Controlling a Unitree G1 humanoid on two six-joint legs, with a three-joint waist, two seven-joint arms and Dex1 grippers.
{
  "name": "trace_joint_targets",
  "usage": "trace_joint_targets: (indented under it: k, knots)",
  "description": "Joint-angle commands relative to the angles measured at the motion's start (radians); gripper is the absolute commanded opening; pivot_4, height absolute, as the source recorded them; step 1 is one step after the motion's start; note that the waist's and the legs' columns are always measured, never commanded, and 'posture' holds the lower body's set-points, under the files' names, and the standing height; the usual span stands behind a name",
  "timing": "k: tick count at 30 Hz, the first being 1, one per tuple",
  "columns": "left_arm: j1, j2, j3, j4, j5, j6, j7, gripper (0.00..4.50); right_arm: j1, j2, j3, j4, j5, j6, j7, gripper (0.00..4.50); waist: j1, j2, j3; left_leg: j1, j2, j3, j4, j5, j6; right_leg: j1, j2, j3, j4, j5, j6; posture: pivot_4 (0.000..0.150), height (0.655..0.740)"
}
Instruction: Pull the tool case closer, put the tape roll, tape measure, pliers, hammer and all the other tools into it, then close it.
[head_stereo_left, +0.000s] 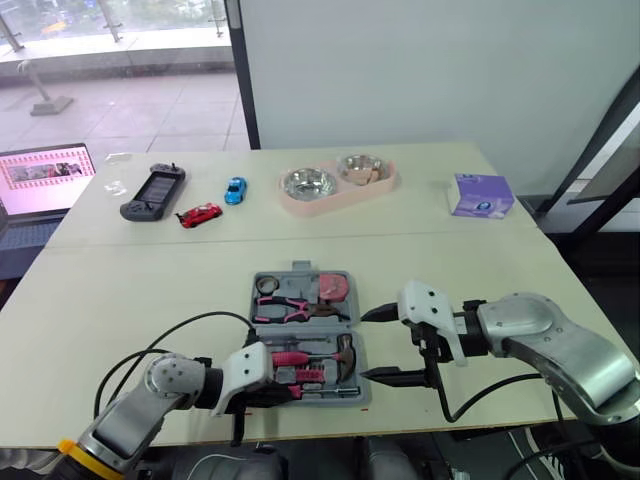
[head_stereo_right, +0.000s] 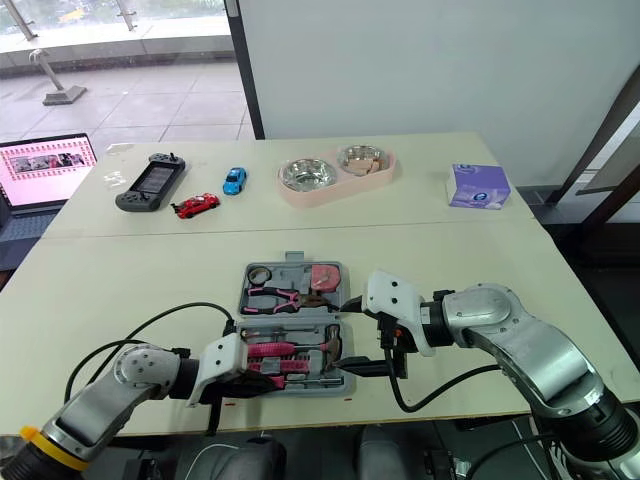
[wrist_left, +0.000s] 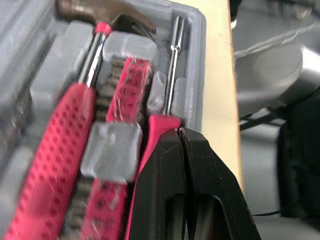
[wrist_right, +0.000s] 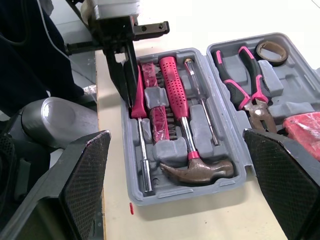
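tool case (head_stereo_left: 300, 268) lower centre, open | left gripper (wrist_left: 180, 133) closed, tips touching nut driver (wrist_left: 172, 65) | right gripper (head_stereo_left: 366, 345) spread wide, empty

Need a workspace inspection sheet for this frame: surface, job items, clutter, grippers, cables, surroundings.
Surface: pale table, with a seam across its middle.
Job's things: tool case lies open near the front edge. The hammer, pliers, tape roll, tape measure and driver sit in its slots. The lid is not yet closed.
Clutter: game controller, red toy car, blue toy car, pink double bowl and purple box on the far side; laptop at far left.
Grippers: left gripper, jaws shut, tips at the driver's pink handle; right gripper, jaws open, beside the case's right edge.
Cables: black cable loops over the table by the left arm; second cable hangs under the right arm.
Surroundings: white wall, window.
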Motion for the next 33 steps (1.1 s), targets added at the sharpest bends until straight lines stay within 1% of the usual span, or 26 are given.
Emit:
trace_joint_targets:
  k: [1, 4, 6, 7, 9, 11, 13, 14, 16, 17, 18, 19, 21, 22, 23, 28, 33]
  knots:
    - [0.027, 0.014, -0.033, 0.09, 0.092, 0.008, 0.029, 0.08, 0.0, -0.008, -0.012, -0.015, -0.002, -0.009, -0.001, 4.5, -0.001, 0.003, -0.003, 0.001, 0.0, 0.0, 0.0, 0.0, 0.0, 0.001, 0.0, 0.0, 0.0, 0.0, 0.0, 0.15, 0.736]
    - [0.033, 0.016, 0.011, 0.064, 0.036, 0.023, 0.018, 0.08, 0.0, -0.006, -0.013, -0.008, -0.003, -0.011, 0.0, 4.5, -0.002, 0.003, -0.004, 0.003, 0.0, 0.0, -0.001, 0.0, 0.0, 0.002, 0.0, 0.0, 0.0, 0.0, 0.0, 0.15, 0.736]
    - [0.041, 0.039, 0.082, 0.017, -0.04, 0.048, -0.006, 0.08, 0.006, 0.0, -0.012, 0.014, -0.014, -0.021, -0.005, 4.5, -0.007, 0.003, -0.004, 0.004, 0.0, 0.001, -0.002, 0.0, 0.0, 0.003, 0.0, 0.0, 0.0, 0.0, 0.0, 0.15, 0.736]
    - [0.036, 0.054, 0.144, -0.008, -0.1, 0.073, -0.023, 0.08, 0.003, 0.004, 0.002, 0.043, -0.039, -0.032, -0.014, 4.5, -0.01, 0.002, -0.004, 0.005, 0.0, 0.001, -0.003, 0.0, 0.0, 0.003, 0.0, 0.0, 0.001, 0.0, 0.0, 0.15, 0.736]
    - [0.024, 0.073, 0.227, -0.033, -0.18, 0.118, -0.038, 0.08, -0.006, 0.013, 0.029, 0.091, -0.081, -0.039, -0.032, 4.5, -0.009, 0.002, -0.003, 0.006, 0.001, 0.001, -0.004, 0.0, 0.001, 0.003, 0.001, 0.0, 0.001, 0.0, 0.0, 0.15, 0.736]
    - [0.004, 0.086, 0.302, -0.027, -0.243, 0.176, -0.038, 0.08, -0.026, 0.031, 0.069, 0.155, -0.142, -0.05, -0.063, 4.5, -0.007, 0.002, -0.003, 0.006, 0.001, 0.0, -0.004, 0.0, 0.001, 0.002, 0.001, 0.0, 0.002, 0.0, 0.0, 0.15, 0.736]
    - [-0.024, 0.102, 0.378, 0.045, -0.257, 0.204, -0.021, 0.08, -0.055, 0.068, 0.107, 0.226, -0.186, -0.063, -0.083, 4.5, -0.006, 0.002, -0.003, 0.006, 0.001, 0.001, -0.003, 0.0, 0.0, 0.002, 0.001, 0.0, 0.002, 0.0, 0.0, 0.15, 0.736]
    - [-0.032, 0.109, 0.395, 0.079, -0.248, 0.202, -0.018, 0.02, -0.068, 0.08, 0.122, 0.253, -0.207, -0.072, -0.086, 4.23, -0.006, 0.002, -0.003, 0.006, 0.001, 0.001, -0.003, 0.0, 0.0, 0.002, 0.001, 0.0, 0.002, 0.0, 0.0, 0.15, 0.736]
    - [-0.064, 0.131, 0.392, 0.207, -0.162, 0.149, 0.011, 0.0, -0.106, 0.11, 0.167, 0.338, -0.269, -0.077, -0.108, 3.56, -0.011, 0.002, -0.003, 0.006, 0.001, 0.001, -0.004, 0.0, 0.0, 0.002, 0.001, 0.0, 0.002, 0.0, 0.0, 0.15, 0.736]
    - [-0.083, 0.132, 0.381, 0.266, -0.129, 0.123, 0.022, 0.0, -0.127, 0.122, 0.199, 0.388, -0.313, -0.089, -0.119, 3.02, -0.011, 0.002, -0.003, 0.006, 0.001, 0.001, -0.004, 0.0, 0.0, 0.001, 0.001, 0.0, 0.002, 0.0, 0.0, 0.15, 0.736]
    - [-0.098, 0.13, 0.373, 0.305, -0.109, 0.105, 0.027, 0.0, -0.142, 0.13, 0.219, 0.421, -0.342, -0.098, -0.125, 2.78, -0.011, 0.002, -0.003, 0.006, 0.001, 0.001, -0.004, 0.0, 0.0, 0.001, 0.001, 0.0, 0.002, 0.0, 0.0, 0.15, 0.736]
    - [-0.118, 0.117, 0.35, 0.356, -0.074, 0.066, 0.037, 0.0, -0.164, 0.145, 0.245, 0.47, -0.379, -0.11, -0.135, 2.09, -0.01, 0.002, -0.003, 0.006, 0.001, 0.001, -0.005, 0.0, 0.0, 0.001, 0.001, 0.001, 0.002, 0.0, 0.0, 0.15, 0.736]
    - [-0.157, 0.088, 0.299, 0.447, -0.004, 0.0, 0.052, 0.0, -0.205, 0.173, 0.292, 0.546, -0.439, -0.147, -0.135, 1.11, -0.008, 0.002, -0.003, 0.006, 0.001, 0.001, -0.005, 0.0, 0.0, 0.001, 0.001, 0.001, 0.002, 0.0, 0.0, 0.15, 0.736]
    - [-0.173, 0.071, 0.279, 0.478, 0.016, -0.019, 0.053, 0.0, -0.22, 0.186, 0.307, 0.573, -0.46, -0.158, -0.132, 0.7, -0.005, 0.002, -0.003, 0.006, 0.001, 0.001, -0.004, 0.0, 0.0, 0.001, 0.001, 0.001, 0.002, 0.0, 0.0, 0.15, 0.736]
    - [-0.192, 0.046, 0.263, 0.506, 0.029, -0.031, 0.057, 0.0, -0.233, 0.199, 0.321, 0.591, -0.474, -0.162, -0.123, 0.09, -0.003, 0.002, -0.003, 0.005, 0.001, 0.001, -0.004, 0.0, 0.0, 0.001, 0.001, 0.001, 0.002, 0.0, 0.0, 0.15, 0.736]
    - [-0.256, -0.057, 0.191, 0.563, 0.087, -0.062, 0.064, 0.0, -0.271, 0.23, 0.401, 0.634, -0.551, -0.176, -0.064, 0.03, 0.001, 0.003, -0.004, 0.001, -0.001, 0.0, -0.002, 0.0, -0.001, -0.001, 0.0, 0.0, 0.002, 0.002, 0.003, 0.15, 0.736]
    - [-0.237, -0.118, 0.141, 0.507, 0.111, -0.036, 0.041, 0.0, -0.282, 0.277, 0.404, 0.601, -0.57, -0.161, -0.041, 0.03, -0.003, 0.004, -0.005, 0.002, -0.002, 0.0, -0.002, 0.0, -0.001, -0.001, -0.001, 0.0, 0.002, 0.002, 0.003, 0.15, 0.736]
